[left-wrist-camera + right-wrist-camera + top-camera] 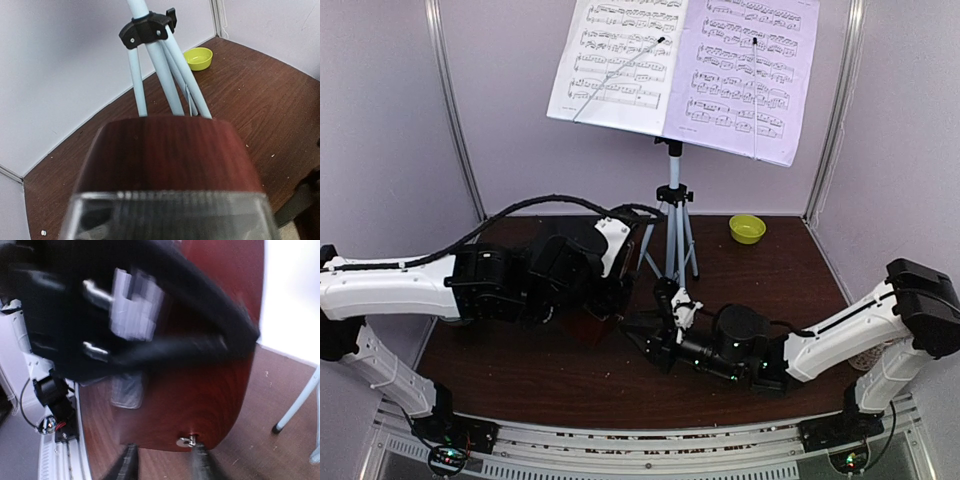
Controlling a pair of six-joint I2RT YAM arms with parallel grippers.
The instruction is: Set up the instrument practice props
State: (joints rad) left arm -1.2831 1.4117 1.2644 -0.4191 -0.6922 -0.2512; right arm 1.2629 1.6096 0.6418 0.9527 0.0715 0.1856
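Note:
Two sheet-music pages (615, 60) (745, 70) rest on the stand's desk, atop the silver tripod (672, 230) (165, 75). The red-brown metronome (167, 155) (200, 390) fills the left wrist view, its clear cover (170, 217) nearest the camera. My left gripper (605, 300) is shut on it; its own fingers are hidden in its wrist view, but they show as black fingers (200, 347) clasped across the body. My right gripper (165, 462) (645, 335) is open at the metronome's side, its fingertips apart, the small silver winding key (187, 441) just above the right tip.
A small yellow-green bowl (747, 228) (198, 58) sits at the back right near the booth wall. The tripod's legs stand just behind the metronome. White walls close in the dark wooden table (570, 375) on three sides.

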